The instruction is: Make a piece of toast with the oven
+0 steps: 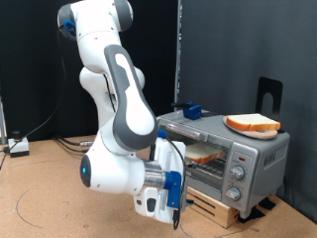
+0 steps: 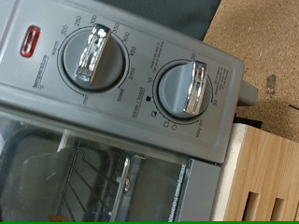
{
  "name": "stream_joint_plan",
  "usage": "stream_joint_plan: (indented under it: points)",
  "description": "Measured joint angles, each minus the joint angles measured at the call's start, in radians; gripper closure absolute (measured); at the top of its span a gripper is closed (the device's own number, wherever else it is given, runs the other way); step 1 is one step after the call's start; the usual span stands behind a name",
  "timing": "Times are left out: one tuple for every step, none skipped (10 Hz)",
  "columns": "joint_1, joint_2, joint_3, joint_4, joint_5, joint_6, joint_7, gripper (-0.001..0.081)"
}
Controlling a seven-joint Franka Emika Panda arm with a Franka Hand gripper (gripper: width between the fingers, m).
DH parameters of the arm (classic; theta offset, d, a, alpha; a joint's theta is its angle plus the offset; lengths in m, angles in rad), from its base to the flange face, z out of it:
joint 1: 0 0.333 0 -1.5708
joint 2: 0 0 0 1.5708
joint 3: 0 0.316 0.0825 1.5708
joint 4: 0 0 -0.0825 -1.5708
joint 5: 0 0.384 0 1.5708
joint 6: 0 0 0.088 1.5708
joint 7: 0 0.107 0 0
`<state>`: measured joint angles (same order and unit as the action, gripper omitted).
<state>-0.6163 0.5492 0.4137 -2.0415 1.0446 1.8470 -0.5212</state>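
My gripper (image 1: 174, 210) hangs low at the bottom centre of the exterior view, just in front of the oven (image 1: 224, 157); my jaws are wide open. Two slices of bread: one piece of toast (image 1: 252, 124) lies on the oven's top at the right, a second slice (image 1: 205, 152) seems to sit inside behind the glass. My wrist view shows two knobs (image 2: 93, 53) close up.
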Motion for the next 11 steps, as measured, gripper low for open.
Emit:
stream_joint_plan:
  points:
    - [0.005,0.016,0.001,0.020,0.000,-0.002,0.027,-0.0003]
    - [0.016,0.047,0.001,0.058,-0.008,-0.010,0.060,-0.0003]
    - [0.031,0.084,0.001,0.105,-0.032,-0.036,0.103,-0.0003]
    - [0.047,0.124,0.002,0.157,-0.063,-0.069,0.151,-0.0003]
    - [0.064,0.164,0.002,0.211,-0.101,-0.121,0.196,-0.0003]
    - [0.076,0.200,0.002,0.255,-0.141,-0.172,0.224,-0.0003]
    - [0.084,0.227,0.001,0.282,-0.169,-0.201,0.238,-0.0003]
    - [0.089,0.244,0.001,0.293,-0.182,-0.205,0.240,-0.0003]
    - [0.092,0.256,0.001,0.296,-0.187,-0.201,0.240,-0.0003]
    - [0.096,0.266,0.001,0.298,-0.187,-0.190,0.239,-0.0003]
    - [0.100,0.273,0.001,0.299,-0.186,-0.179,0.239,-0.0003]
